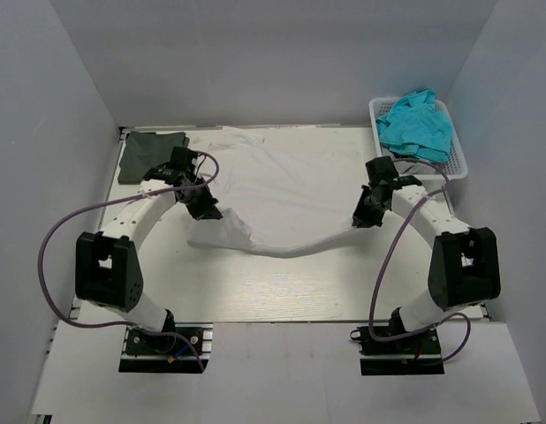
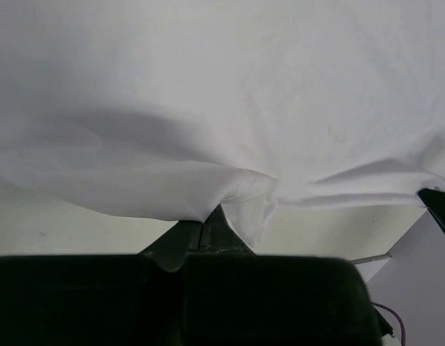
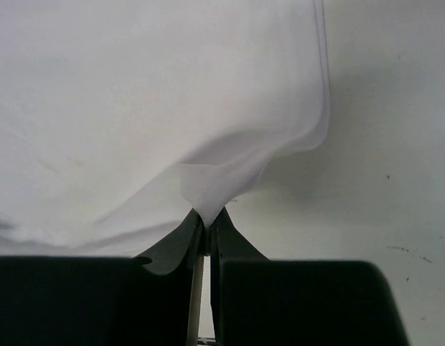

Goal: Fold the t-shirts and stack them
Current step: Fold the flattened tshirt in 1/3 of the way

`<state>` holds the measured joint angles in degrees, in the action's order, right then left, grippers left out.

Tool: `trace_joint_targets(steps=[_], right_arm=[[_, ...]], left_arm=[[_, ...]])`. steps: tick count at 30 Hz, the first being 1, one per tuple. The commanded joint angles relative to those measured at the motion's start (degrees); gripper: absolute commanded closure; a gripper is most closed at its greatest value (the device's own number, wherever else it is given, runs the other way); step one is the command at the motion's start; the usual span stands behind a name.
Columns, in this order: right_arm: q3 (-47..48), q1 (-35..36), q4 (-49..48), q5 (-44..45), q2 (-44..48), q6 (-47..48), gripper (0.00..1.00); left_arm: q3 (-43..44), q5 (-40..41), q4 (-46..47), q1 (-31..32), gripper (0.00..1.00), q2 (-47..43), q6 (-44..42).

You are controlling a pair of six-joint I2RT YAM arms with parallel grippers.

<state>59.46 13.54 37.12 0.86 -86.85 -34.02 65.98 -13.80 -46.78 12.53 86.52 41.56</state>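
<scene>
My left claw (image 1: 205, 209) and right claw (image 1: 360, 218) were each clamped on a near corner of the soft white cloth t-shirt (image 1: 291, 181), its hem sagging between them over the pale desk (image 1: 282, 296), the rest spread flat. The dark olive-green t-shirt (image 1: 151, 155) lay folded at the desk's far left corner. By my reckoning, one shirt was done; this one's folding and the stacking remained.

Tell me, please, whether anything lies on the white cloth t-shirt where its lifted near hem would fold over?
Nothing visible does: the white cloth t-shirt is bare across its spread far half; the folded dark olive-green cloth t-shirt lies beside its far-left corner, not on it.
</scene>
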Motion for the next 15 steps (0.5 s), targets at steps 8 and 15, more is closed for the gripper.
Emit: trace_joint_targets(steps=[8,15], right_arm=[[17.5,-3.52,4.54,0.54,-12.01,1.85,0.99],[25.94,-6.42,5.94,0.28,-20.89,2.47,0.53]], left_arm=[[20.06,7.04,2.13,-2.07,1.0,12.87,-2.19],[31.91,7.56,2.84,-3.31,0.99,25.44,-4.29]])
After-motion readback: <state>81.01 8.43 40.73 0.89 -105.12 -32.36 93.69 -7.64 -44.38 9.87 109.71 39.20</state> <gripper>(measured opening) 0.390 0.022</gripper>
